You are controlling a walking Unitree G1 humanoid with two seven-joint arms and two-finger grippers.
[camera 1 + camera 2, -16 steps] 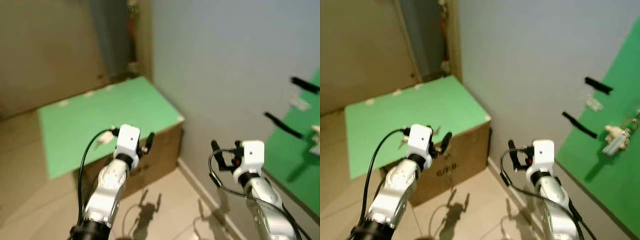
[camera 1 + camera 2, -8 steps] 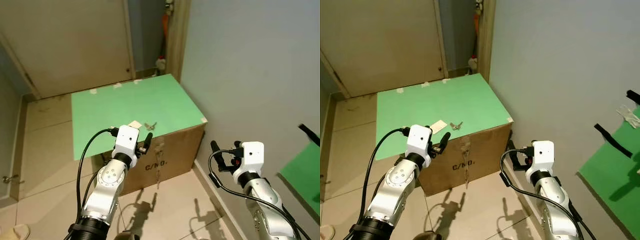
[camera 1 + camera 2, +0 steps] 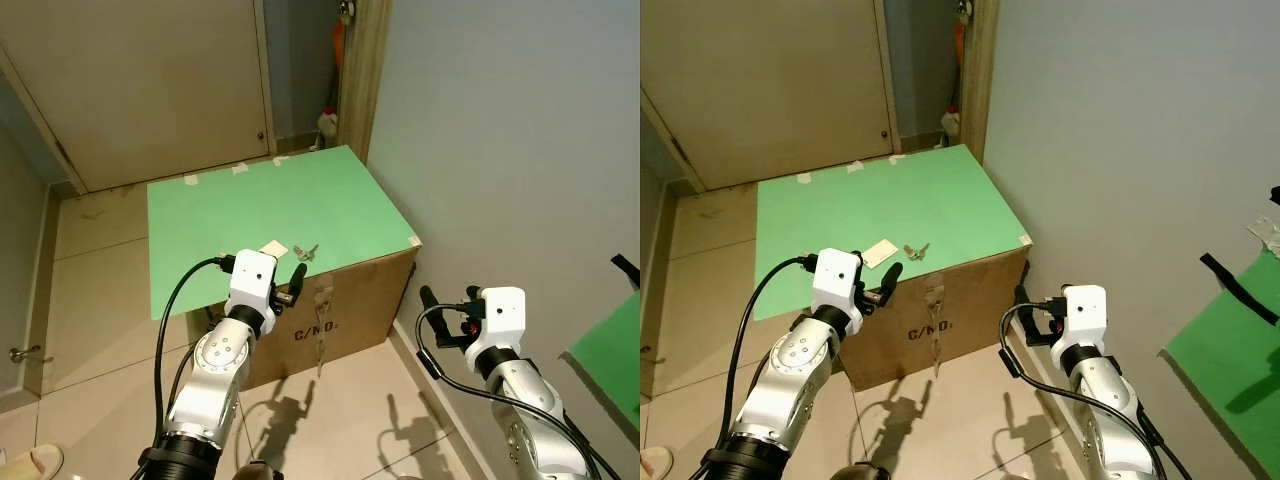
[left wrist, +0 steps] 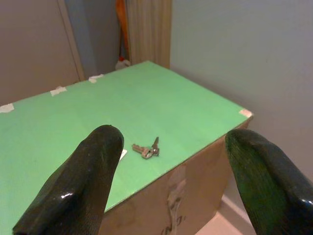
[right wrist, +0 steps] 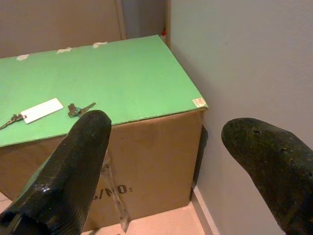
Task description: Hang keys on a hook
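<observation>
Floor tiles [image 3: 90, 300] run along my left, up to a closed door [image 3: 150, 90]. My left gripper [image 3: 292, 283] is raised in front of a cardboard box [image 3: 350, 310] whose top is covered by a green sheet [image 3: 260, 215]; its two black fingers [image 4: 80, 191] stand wide apart with nothing between them. On the sheet, near the box's front edge, lie the keys [image 3: 306, 251], and just beside them, toward my left, a small white tag [image 3: 273, 247] with another small metal piece [image 5: 11, 119] at its far end. The keys lie flat, apart from both grippers. Strips of tape [image 3: 240, 169] mark the sheet's far edge. Further right, my right gripper [image 3: 428, 312] hangs over the floor between the box and a plain grey wall [image 3: 500, 130], its fingers [image 5: 73, 166] likewise spread wide and holding nothing. At the far right, a second green sheet [image 3: 1230, 350] is fixed to the wall, with strips of black tape at its edge.
</observation>
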